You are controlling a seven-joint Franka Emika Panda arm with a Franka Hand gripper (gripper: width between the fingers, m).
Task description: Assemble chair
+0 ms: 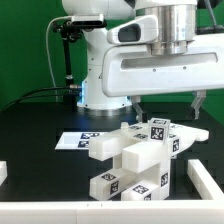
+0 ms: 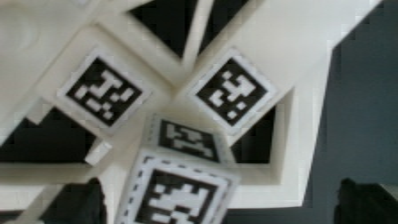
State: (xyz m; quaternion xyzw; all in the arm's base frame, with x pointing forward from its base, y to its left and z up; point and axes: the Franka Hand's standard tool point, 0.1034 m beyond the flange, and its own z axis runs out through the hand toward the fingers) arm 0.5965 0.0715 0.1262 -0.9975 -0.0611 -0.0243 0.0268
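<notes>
The arm (image 1: 150,55) reaches in from behind the marker board (image 1: 78,139). Its white wrist is level and the gripper (image 1: 168,106) points straight down. The 2 dark fingers (image 1: 136,104) stand wide apart, though not fully open, and hold nothing. They hang just above the chair (image 1: 140,160) without touching it.

The chair is one joined body of chunky white tagged pieces on the black table (image 1: 40,120). It sits just beside the marker board, on its near side and toward the exterior view's right. Its long axis runs on a slant, from a low block nearest the camera up to a block at the end farthest from the marker board.

In the wrist view the chair (image 2: 196,110) fills the picture, with 4 tags facing the camera, all tilted.
</notes>
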